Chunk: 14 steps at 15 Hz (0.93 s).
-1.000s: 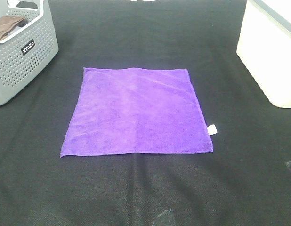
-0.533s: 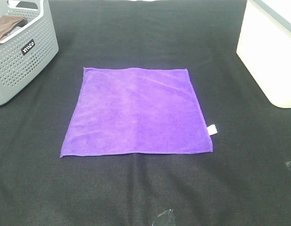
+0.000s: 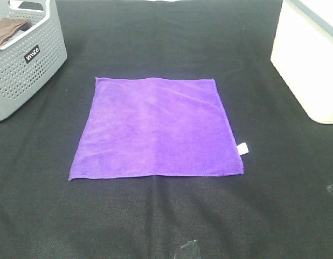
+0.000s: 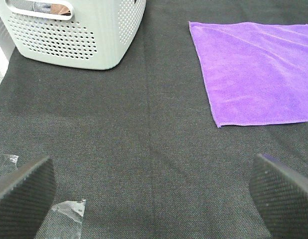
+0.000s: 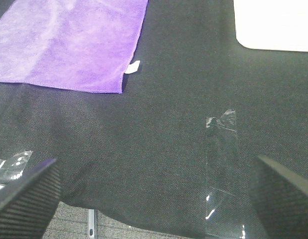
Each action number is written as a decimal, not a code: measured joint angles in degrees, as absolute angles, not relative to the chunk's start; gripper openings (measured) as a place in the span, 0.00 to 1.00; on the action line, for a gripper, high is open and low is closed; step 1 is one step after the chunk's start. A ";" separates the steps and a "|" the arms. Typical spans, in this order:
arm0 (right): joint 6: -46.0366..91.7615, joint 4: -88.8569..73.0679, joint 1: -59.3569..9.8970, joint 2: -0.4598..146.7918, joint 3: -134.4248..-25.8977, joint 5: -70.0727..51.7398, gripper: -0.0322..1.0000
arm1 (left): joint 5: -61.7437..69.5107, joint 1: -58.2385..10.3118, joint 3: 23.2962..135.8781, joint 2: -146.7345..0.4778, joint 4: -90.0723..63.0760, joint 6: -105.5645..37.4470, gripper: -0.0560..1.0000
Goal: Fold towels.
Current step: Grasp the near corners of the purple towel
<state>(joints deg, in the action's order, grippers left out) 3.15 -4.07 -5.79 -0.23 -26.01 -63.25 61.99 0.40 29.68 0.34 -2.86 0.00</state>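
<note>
A lab setup: black cloth-covered table (image 3: 155, 216) with tape markers (image 5: 221, 149).

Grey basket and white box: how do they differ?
The grey basket has perforated walls and a dark label; the white box has smooth, plain walls. The grey basket holds a brown cloth; the white box's inside is hidden. Both stand on the black table, apart from the purple towel.

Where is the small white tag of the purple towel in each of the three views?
Exterior high: the small white tag sticks out from the right edge of the bright purple microfibre towel, near its front corner.
Left wrist: not in it; the towel is cut off before that edge.
Right wrist: the tag sticks out beside a towel corner.
Shared landmark: the purple towel, in all three.
</note>
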 joint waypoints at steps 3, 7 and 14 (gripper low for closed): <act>3.15 -4.07 -5.79 -0.23 -26.01 -63.25 0.96 | 61.99 0.40 29.68 0.34 -2.86 0.00 0.99; 3.15 -4.07 -5.79 -0.23 -26.01 -63.25 0.96 | 61.99 0.40 29.68 0.34 -2.86 0.00 0.99; 2.01 -5.73 -5.79 20.05 -31.91 -67.44 0.96 | 68.75 0.40 37.93 -15.07 -4.13 0.00 0.99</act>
